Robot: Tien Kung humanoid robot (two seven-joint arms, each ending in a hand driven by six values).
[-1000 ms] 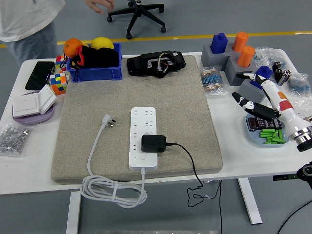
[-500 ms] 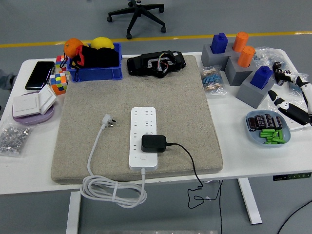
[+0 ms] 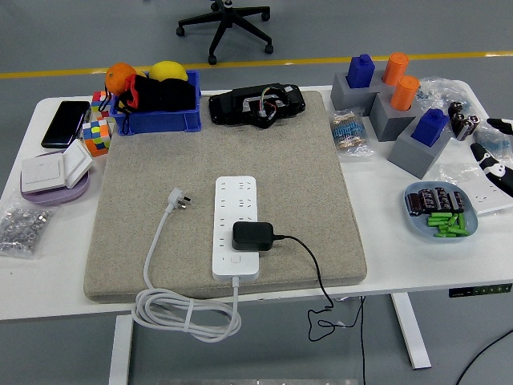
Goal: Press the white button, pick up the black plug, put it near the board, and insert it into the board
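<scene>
- Robot hand (image 3: 493, 160) on your right has pulled back to the frame's right edge over the last second; only its fingers show, and you can tell that they are spread.
- Black plug (image 3: 252, 236) sits well to its left, seated on the white power strip (image 3: 236, 227), just above the white button (image 3: 234, 259).
- Judging by this, insertion looks finished.

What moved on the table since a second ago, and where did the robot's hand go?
The right hand pulled back to the right, off the blue dish, and now only its fingers show at the picture's edge. It held nothing then or now. The person at the far left corner has gone. The black plug stayed on the board, and the cords did not move.
</scene>
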